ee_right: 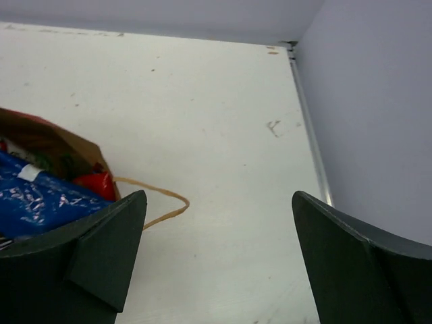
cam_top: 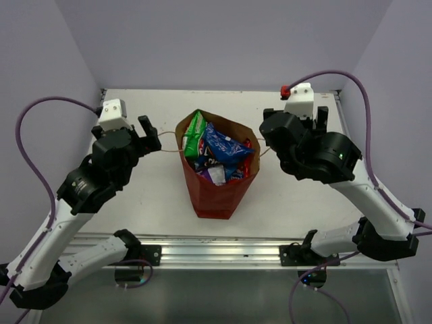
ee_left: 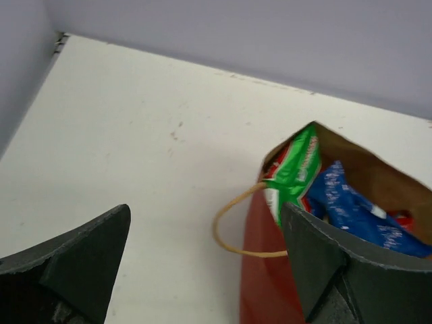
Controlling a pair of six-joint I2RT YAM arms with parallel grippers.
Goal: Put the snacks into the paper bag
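The reddish-brown paper bag [cam_top: 217, 196] stands upright at the table's middle, its mouth open. The snacks sit inside: a green-white chip bag [cam_top: 195, 135], a blue Doritos bag [cam_top: 226, 145] and a red packet [cam_top: 248, 160] stick out of the top. My left gripper [cam_top: 150, 133] hangs open just left of the bag. In the left wrist view this gripper [ee_left: 206, 209] has the string handle [ee_left: 223, 233] lying loose between its fingers. My right gripper [cam_top: 295, 121] is open to the right of the bag. In the right wrist view that gripper [ee_right: 219, 196] holds nothing, and the other handle [ee_right: 169, 197] droops beside its left finger.
A red cable plug sits on the camera on my right gripper. Lilac walls close in the back and both sides. A metal rail [cam_top: 216, 253] runs along the near edge between the arm bases.
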